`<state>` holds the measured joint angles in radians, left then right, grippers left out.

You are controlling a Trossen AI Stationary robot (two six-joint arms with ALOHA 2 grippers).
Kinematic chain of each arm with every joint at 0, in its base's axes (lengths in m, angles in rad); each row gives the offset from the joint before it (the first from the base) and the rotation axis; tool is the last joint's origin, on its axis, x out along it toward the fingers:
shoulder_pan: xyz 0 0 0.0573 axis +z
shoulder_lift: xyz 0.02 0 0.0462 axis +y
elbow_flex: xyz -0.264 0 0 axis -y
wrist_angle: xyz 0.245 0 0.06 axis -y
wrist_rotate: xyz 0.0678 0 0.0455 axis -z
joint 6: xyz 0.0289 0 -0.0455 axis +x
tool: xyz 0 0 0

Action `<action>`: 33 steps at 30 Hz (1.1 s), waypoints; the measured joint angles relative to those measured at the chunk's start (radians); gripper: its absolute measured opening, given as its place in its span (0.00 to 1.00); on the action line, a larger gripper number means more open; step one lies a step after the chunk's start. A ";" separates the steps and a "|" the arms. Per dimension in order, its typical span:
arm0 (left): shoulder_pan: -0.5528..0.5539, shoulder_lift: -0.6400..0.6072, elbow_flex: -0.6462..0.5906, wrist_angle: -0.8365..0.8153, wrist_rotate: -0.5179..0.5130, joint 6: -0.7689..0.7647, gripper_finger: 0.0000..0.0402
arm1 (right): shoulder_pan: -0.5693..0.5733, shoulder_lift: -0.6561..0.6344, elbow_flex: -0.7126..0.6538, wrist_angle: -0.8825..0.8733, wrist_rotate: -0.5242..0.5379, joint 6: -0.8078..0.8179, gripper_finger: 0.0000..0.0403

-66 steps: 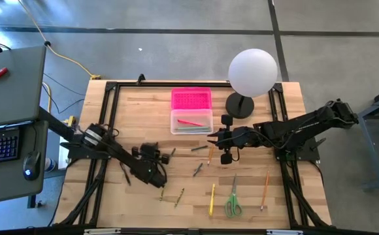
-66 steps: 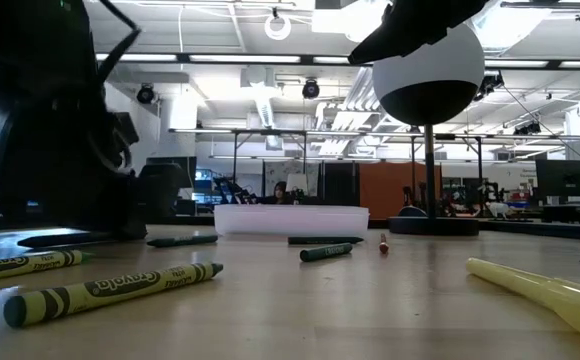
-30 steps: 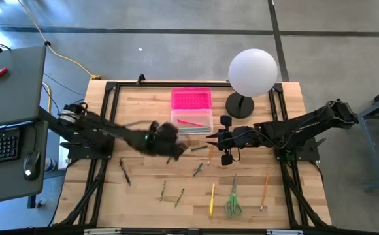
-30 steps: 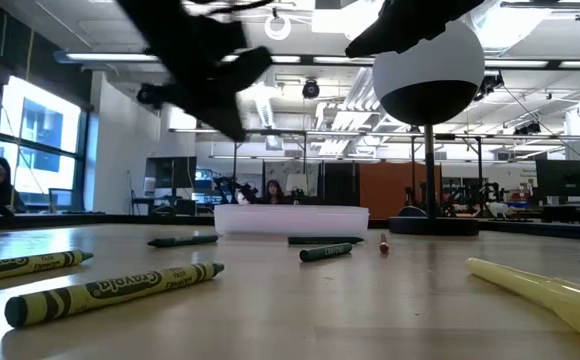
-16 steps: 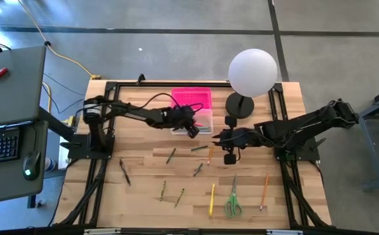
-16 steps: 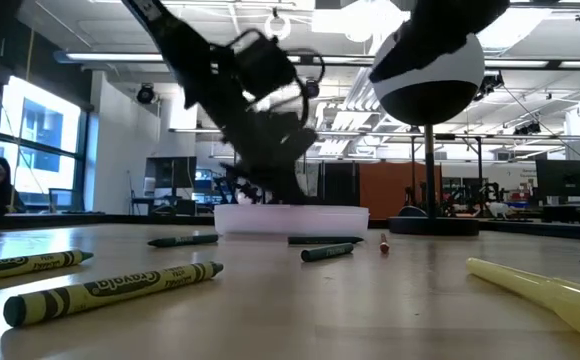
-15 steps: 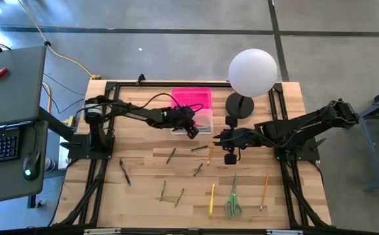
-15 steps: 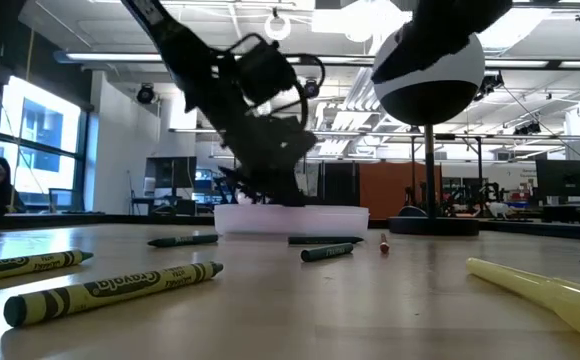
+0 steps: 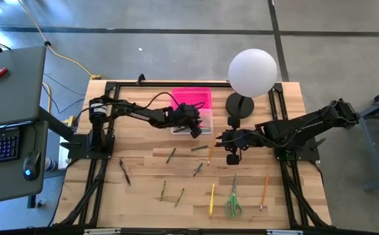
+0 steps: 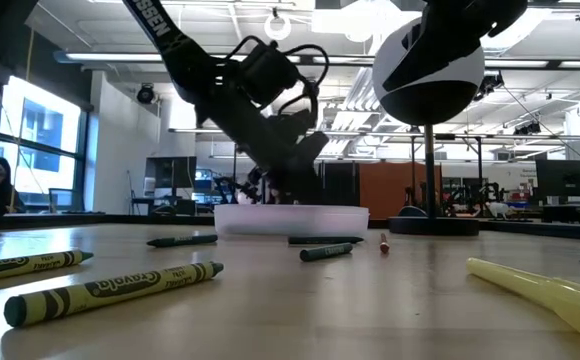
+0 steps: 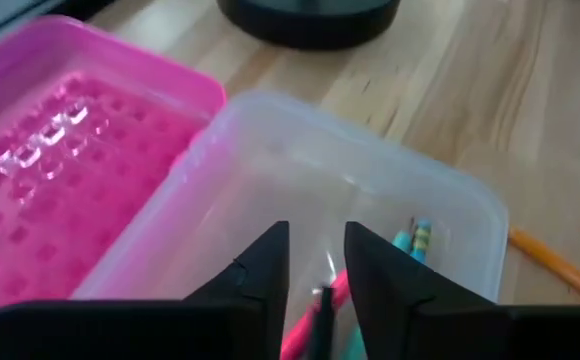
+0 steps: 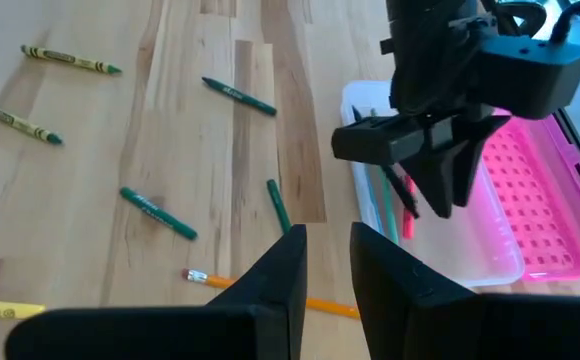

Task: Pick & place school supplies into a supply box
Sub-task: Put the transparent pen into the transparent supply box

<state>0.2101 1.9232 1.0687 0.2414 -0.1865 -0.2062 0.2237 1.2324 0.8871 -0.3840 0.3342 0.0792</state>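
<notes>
The supply box [image 9: 206,121] is a clear tray at the table's far middle, with its pink lid [image 9: 191,98] lying open behind it. My left gripper [image 11: 317,265] hangs over the box's inside [image 11: 370,170], slanting down, fingers open. A dark thin pen [image 11: 322,305] shows in the gap, narrower than it, above a red pen [image 11: 336,288] and a teal pen [image 11: 400,241] lying in the box. My right gripper [image 9: 219,138] hovers open to the box's right, above an orange pencil [image 12: 260,290], with nothing between its fingers [image 12: 288,262].
Loose supplies lie across the near half of the table: green-handled scissors [image 9: 232,203], a yellow marker [image 9: 212,199], an orange pencil [image 9: 264,189], olive crayons [image 9: 163,190], a dark pen [image 9: 124,173]. A white globe lamp [image 9: 251,72] stands right of the lid, close to both grippers.
My left gripper has swung from the table's middle left toward the far edge, turned, and risen over the clear box, where it has stayed for the last half second.
</notes>
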 joint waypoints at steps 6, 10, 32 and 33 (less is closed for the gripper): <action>-0.001 -0.090 0.000 -0.029 -0.002 0.029 0.35 | 0.000 0.000 0.000 0.000 0.001 0.000 0.15; -0.001 -0.222 0.000 -0.179 -0.002 0.028 0.33 | 0.000 0.000 0.000 0.000 0.001 0.000 0.15; -0.633 -0.617 0.000 -1.246 -0.223 -0.907 0.22 | 0.000 0.000 0.000 0.000 0.000 0.018 0.15; -0.671 -0.610 0.000 -1.267 -0.216 -0.980 0.22 | 0.000 0.000 0.000 0.001 0.000 0.018 0.15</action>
<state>-0.4614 1.3135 1.0687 -1.0255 -0.4020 -1.1861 0.2237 1.2324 0.8871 -0.3826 0.3340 0.0971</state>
